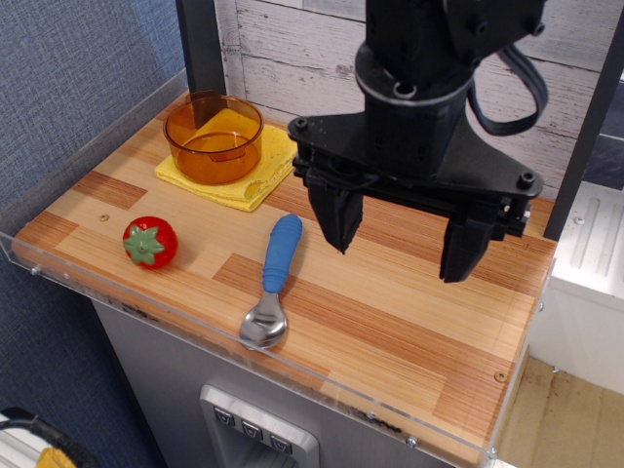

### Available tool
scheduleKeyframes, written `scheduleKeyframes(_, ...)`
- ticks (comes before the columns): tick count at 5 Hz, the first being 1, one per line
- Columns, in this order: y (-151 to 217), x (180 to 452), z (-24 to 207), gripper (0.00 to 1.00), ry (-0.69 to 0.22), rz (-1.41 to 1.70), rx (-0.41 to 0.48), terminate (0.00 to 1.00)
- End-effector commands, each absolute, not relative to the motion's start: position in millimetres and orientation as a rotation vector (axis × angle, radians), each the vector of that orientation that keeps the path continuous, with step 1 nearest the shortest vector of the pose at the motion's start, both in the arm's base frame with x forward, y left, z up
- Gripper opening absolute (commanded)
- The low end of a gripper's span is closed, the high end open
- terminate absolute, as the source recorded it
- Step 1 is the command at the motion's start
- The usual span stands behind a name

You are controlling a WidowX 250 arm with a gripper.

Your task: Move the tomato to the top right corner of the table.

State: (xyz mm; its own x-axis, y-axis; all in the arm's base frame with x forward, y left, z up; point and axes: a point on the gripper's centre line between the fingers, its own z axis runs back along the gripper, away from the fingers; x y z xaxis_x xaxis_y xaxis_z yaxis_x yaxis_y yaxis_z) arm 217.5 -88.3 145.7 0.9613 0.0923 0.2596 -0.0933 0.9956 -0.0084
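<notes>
Wooden table, unlabelled tomato

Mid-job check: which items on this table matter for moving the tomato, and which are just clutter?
Job items: tomato, table, open pincer hanging empty above the boards.

Lying about: spoon, orange bowl, yellow cloth under the bowl.

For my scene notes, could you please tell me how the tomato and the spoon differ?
The tomato is a round red ball with a green cap; the spoon is long, with a blue handle and metal bowl. The tomato sits near the left edge, the spoon mid-table. Both lie on the table, untouched by the open claw.
</notes>
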Motion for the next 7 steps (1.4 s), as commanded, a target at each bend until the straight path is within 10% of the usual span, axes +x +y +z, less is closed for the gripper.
scheduleKeyframes(1,-88,217,146,1.00,-0.263,0.094,0.004,0.00)
scheduleKeyframes(7,54,210,96,1.00,-0.111,0.537,0.003,0.00)
